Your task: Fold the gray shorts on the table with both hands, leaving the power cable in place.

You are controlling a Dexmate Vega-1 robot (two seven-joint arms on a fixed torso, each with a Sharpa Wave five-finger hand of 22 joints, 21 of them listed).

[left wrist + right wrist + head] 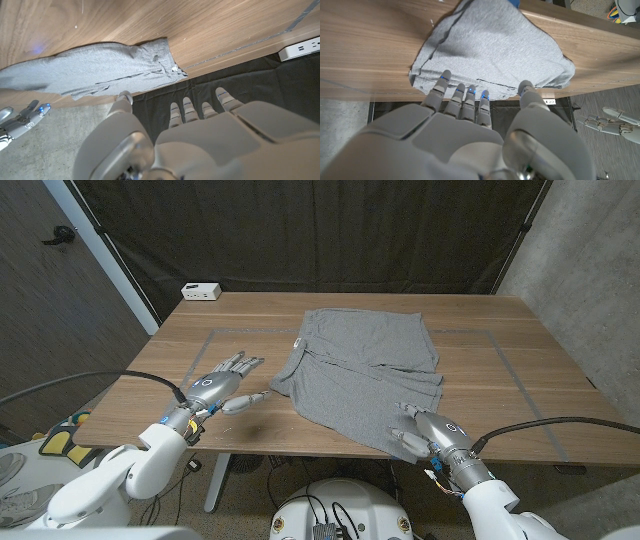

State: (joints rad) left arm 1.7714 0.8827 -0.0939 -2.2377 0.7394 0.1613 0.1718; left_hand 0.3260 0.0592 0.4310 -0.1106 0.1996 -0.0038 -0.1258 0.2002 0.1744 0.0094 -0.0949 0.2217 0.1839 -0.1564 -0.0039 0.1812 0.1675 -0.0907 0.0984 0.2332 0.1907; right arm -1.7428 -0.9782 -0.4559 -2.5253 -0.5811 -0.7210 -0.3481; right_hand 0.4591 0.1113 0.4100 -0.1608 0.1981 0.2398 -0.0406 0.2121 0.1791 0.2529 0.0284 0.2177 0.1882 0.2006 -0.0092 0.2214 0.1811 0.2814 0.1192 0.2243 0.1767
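The gray shorts [360,370] lie loosely spread at the middle of the wooden table [520,330], waistband toward the left side. My left hand [222,383] hovers just left of them, fingers apart and empty, thumb pointing at the near left corner of the cloth. My right hand [424,430] is at the shorts' near right hem, fingers stretched out with nothing in them. In the right wrist view the fingertips [463,90] reach the edge of the shorts [490,47]. The left wrist view has the shorts [100,65] beyond my left hand [200,135].
A white power strip [201,291] sits at the table's far left corner, also seen as the power strip [300,48]. Gray tape lines [500,350] mark a rectangle on the tabletop. A dark curtain hangs behind the table. The near table edge runs just under both hands.
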